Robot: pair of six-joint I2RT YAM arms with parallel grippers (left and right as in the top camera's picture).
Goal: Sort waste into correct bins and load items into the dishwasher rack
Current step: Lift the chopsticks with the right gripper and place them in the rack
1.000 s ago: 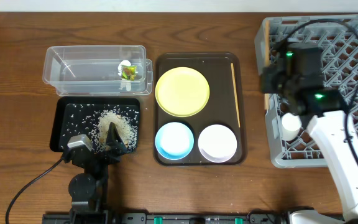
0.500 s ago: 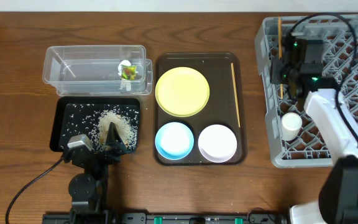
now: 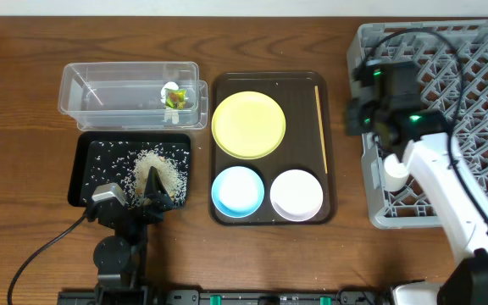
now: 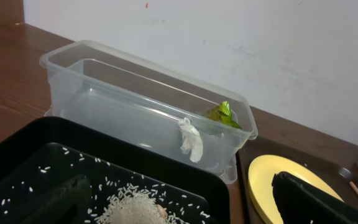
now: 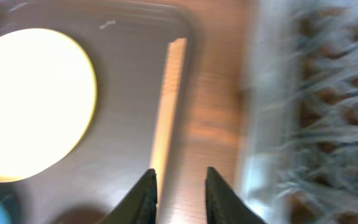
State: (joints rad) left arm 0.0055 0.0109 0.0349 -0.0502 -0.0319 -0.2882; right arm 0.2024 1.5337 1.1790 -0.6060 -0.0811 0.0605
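The clear tub [image 3: 100, 91] holds the green-and-yellow wrapper [image 3: 176, 99] and white scrap [image 3: 169, 86]; both also show in the left wrist view, the wrapper [image 4: 224, 114] and the scrap [image 4: 191, 139]. The black tray [image 3: 96, 165] holds rice [image 3: 161, 169]. The yellow plate [image 3: 248, 124], blue bowl [image 3: 238, 191], white bowl [image 3: 296, 193] and one chopstick [image 3: 320, 127] lie on the brown serving tray [image 3: 299, 93]. My right gripper [image 3: 358, 114] is open and empty at the grey rack's [image 3: 473, 102] left edge; in its blurred view [image 5: 179, 175] it hovers above the chopstick [image 5: 166, 112]. My left gripper [image 4: 176, 186] is open over the rice.
A white cup [image 3: 394, 172] stands in the rack's left column. The right arm's cable loops over the rack. The wall rises just behind the tub in the left wrist view.
My right gripper has moved left from over the rack to its left edge, by the serving tray. A chopstick seen in the rack half a second ago is now out of sight. The left arm is still.
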